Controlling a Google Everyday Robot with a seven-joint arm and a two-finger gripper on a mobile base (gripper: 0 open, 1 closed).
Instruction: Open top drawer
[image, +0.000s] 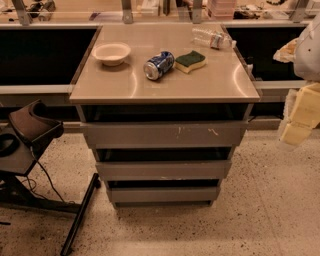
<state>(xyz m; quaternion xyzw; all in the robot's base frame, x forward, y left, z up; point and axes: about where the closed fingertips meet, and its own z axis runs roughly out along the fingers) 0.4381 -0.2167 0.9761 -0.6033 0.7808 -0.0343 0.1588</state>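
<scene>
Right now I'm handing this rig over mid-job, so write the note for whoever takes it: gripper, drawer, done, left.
Gripper: low at the far right edge of the view, beside the cabinet, not touching the top drawer.
Top drawer: its front sits just under the countertop edge, and none of its inside shows.
Done: nothing visible yet.
Left: bring the gripper to the drawer front and pull it out.

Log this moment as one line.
top drawer: appears shut | gripper: right of drawer, not touching it | countertop: bowl, can, sponge, bottle
</scene>
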